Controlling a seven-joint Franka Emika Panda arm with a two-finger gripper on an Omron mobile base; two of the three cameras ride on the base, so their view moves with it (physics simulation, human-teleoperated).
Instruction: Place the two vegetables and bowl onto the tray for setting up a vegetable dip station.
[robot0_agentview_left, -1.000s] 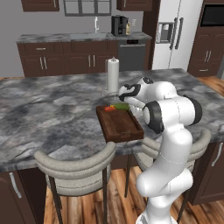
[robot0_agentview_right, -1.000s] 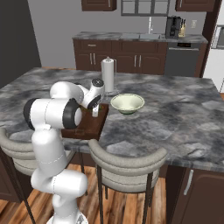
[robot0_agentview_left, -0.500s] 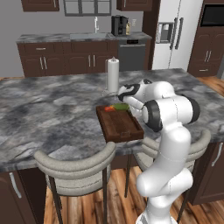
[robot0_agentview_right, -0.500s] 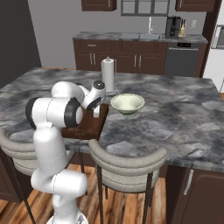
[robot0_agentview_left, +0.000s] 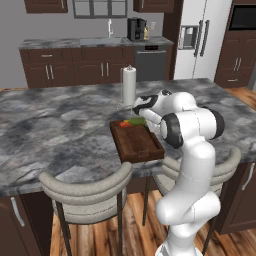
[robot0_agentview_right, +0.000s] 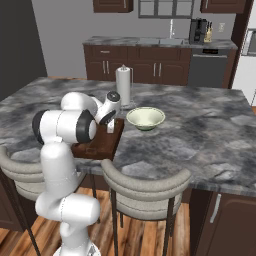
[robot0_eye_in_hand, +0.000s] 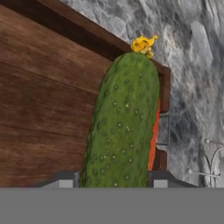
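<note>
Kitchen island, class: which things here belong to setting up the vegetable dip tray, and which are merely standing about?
Part of the job:
tray
cucumber, between the gripper fingertips
carrot
bowl, on the counter beside the tray

Standing about:
paper-towel roll
coffee maker
two stools

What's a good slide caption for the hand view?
Cucumber between the end effector fingertips over the wooden tray, carrot peeking behind.

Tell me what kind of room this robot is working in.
A home kitchen, rendered in simulation: a grey marble island counter with stools, dark wood cabinets, a refrigerator, a sink faucet and a coffee maker along the back wall.
</note>
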